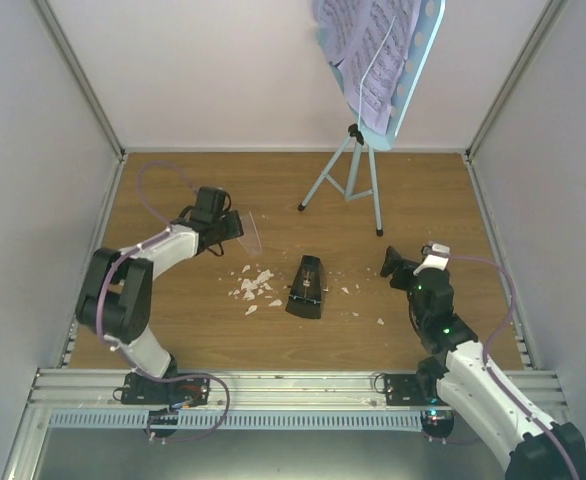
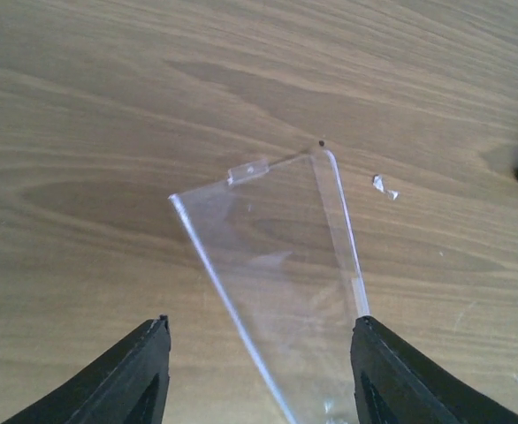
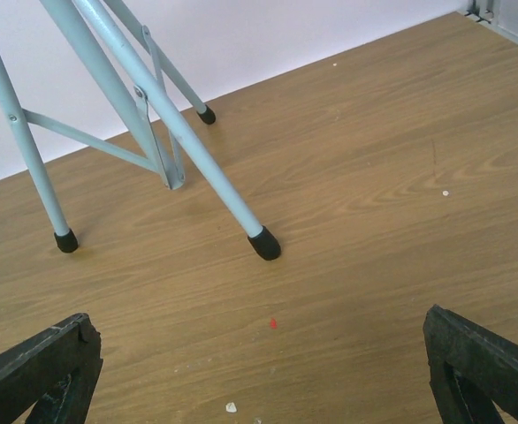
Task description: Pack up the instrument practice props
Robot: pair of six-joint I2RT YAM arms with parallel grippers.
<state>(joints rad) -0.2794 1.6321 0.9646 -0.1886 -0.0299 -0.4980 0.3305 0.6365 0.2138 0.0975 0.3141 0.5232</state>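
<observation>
1. Where the lilac sheet-music pages point(image 1: 361, 50) rest on the desk of the light blue music stand point(image 1: 419, 80), at the upper right of the top view, staves of printed notes can be seen. The print is too small to be read.
2. The black metronome point(image 1: 306, 287) is seen near the centre of the wooden table point(image 1: 443, 200), with its clear cover off. Any marking on it is too small to be made out.
3. Small white crumbs point(image 1: 255, 285) are scattered just left of the metronome, and a few more lie to its right.
4. The clear cover point(image 2: 277, 283) is seen at the centre of the left wrist view, between the fingers of the left gripper point(image 2: 261, 322). The jaws are held partly apart above it. The finger at the lower right point(image 2: 409, 380) is above the cover's edge, while the finger at the lower left is kept apart from it. The cover rests on the wood.
5. The right gripper point(image 3: 257, 318) is spread wide with only bare wood between its jaws. The stand's black-capped feet are seen ahead of it at the upper left of the right wrist view, well apart from both fingers.
6. A small red speck point(image 3: 273, 323) is seen on the wood between that gripper and the nearest foot.
</observation>
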